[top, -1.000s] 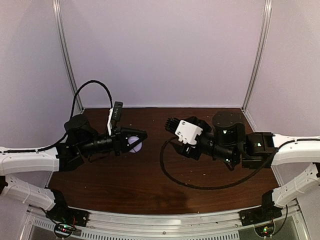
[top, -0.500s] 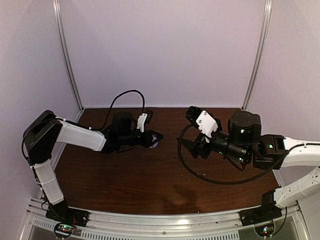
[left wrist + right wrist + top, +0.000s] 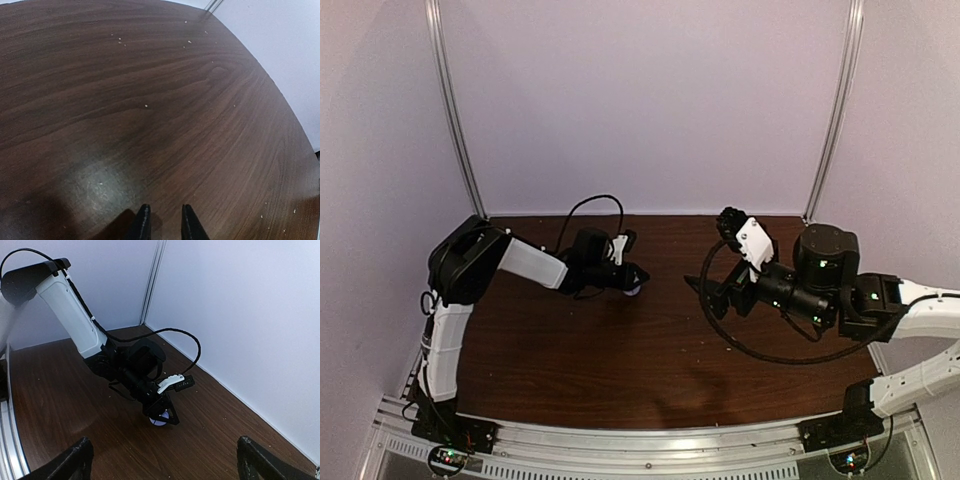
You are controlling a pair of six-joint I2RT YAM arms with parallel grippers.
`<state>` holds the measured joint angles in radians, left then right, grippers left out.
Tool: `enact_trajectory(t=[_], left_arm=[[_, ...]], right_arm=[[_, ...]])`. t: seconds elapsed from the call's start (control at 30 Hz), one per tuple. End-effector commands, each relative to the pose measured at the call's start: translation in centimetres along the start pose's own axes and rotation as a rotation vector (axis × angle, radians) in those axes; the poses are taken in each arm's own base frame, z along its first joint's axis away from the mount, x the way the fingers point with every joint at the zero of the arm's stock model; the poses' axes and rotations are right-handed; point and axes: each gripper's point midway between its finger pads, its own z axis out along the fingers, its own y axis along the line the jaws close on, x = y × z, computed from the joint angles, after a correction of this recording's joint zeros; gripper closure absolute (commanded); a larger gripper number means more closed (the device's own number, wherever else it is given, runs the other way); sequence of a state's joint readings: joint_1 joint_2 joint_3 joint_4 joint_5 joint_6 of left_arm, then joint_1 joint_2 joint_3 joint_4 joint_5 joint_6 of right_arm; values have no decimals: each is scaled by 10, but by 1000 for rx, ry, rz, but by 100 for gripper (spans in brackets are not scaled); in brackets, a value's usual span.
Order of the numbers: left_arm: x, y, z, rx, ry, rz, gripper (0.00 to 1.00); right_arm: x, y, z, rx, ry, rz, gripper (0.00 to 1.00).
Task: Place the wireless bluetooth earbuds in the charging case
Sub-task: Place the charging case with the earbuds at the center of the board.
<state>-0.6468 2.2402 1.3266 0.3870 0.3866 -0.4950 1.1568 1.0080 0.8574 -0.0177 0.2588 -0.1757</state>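
My left gripper [image 3: 632, 277] reaches over the middle of the brown table [image 3: 620, 360]. A small round white-lilac charging case [image 3: 160, 420] sits between its fingers just above the wood, and it also shows in the top view [image 3: 633, 290]. In the left wrist view only the two black fingertips [image 3: 144, 223] show, close together over bare wood, and the case is out of that view. My right gripper [image 3: 165, 465] is open wide and empty, and faces the left gripper from the right [image 3: 705, 289]. No earbuds show in any view.
A black cable [image 3: 760, 350] loops in the air beside the right arm's wrist. The left arm's cable [image 3: 588, 205] arcs above its wrist. Pale walls and a metal post [image 3: 835, 110] close the back and sides.
My left arm has stretched further right toward the table's centre, carrying the round case with it. My right arm has drawn back to the right and turned to face the left gripper.
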Motion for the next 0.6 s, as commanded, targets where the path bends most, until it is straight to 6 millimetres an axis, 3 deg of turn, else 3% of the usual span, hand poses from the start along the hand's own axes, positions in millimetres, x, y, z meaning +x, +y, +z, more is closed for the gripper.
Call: enact_trajectory(t=[0.0,0.13,0.3,0.43,0.57], left_arm=[[-16,4,9,25,-26,11,94],[-17,16,13,-27,-19,21,70],[-34,25,12,-96,-5,60,50],[-68,19,1,-130,-37,113,37],[-117,2,-24,-166,-100,168,14]], right_arm=[[0,-3,0,-1,-11,33,0],[-1,-6,0,5,-12,49,0],[0,-10,1,10,1,72,0],[0,-14,2,22,25,106,0],[2,-22,4,34,53,155,0]])
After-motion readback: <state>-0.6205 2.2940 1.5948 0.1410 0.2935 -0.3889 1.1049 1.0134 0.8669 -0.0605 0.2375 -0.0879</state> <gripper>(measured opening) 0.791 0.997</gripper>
